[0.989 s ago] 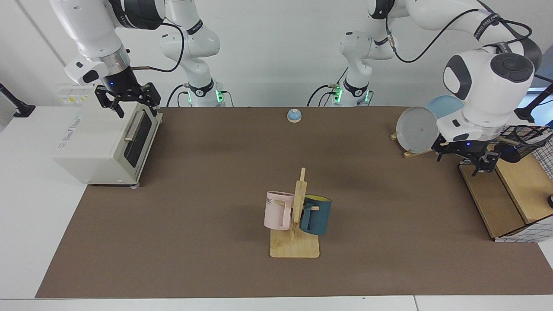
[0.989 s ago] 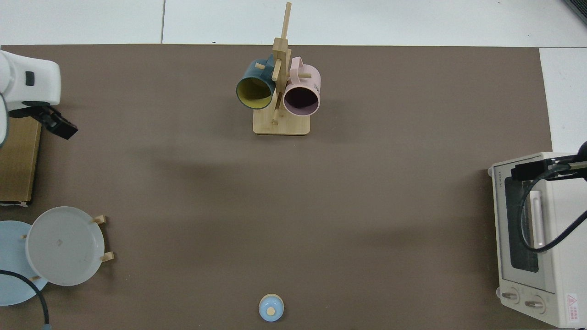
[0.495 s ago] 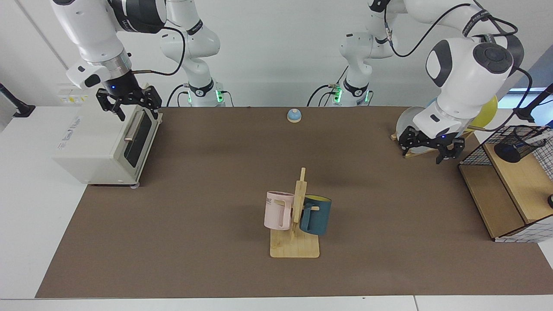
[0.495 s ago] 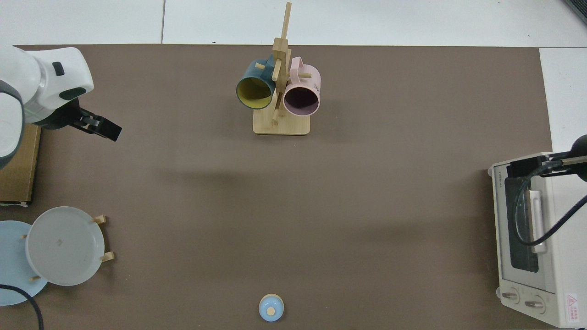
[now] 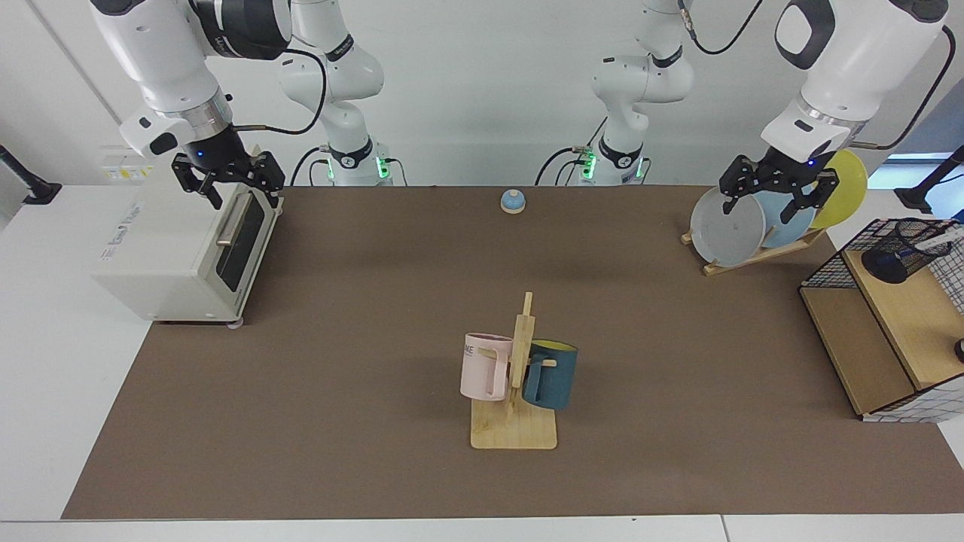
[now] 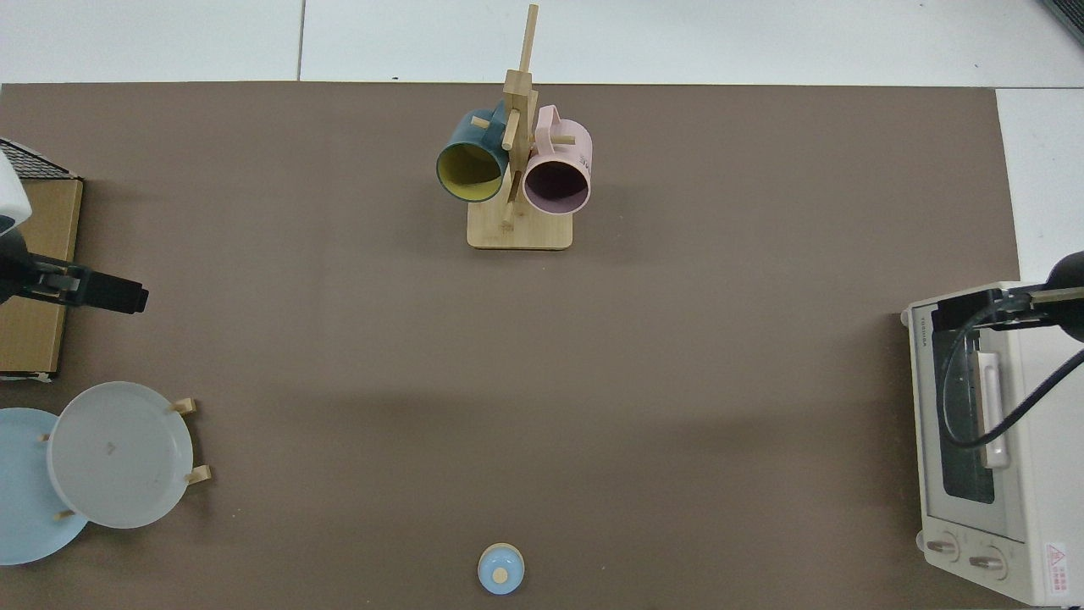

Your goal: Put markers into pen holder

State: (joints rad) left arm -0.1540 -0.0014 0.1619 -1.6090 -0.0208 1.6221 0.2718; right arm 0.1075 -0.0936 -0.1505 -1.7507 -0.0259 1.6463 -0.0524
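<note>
- Brown matting covers the surface [image 5: 339, 339], with white wall behind the two arms.
- Left gripper [image 5: 779, 190] hangs high in front of the grey round plate [image 5: 727, 226] in its wooden rack, jaws spread and empty; half a second ago it was lower, and a second ago at the wire-grid rack with wooden shelves [image 5: 881, 331].
- Small black wire-mesh pen holder [image 5: 896, 252] stands on that rack's upper shelf, the white marker with blue cap [image 5: 934, 242] leaning inside it.
- Right gripper [image 5: 227, 179] has stayed over the white toaster oven [image 5: 181, 248], jaws spread and empty.
</note>
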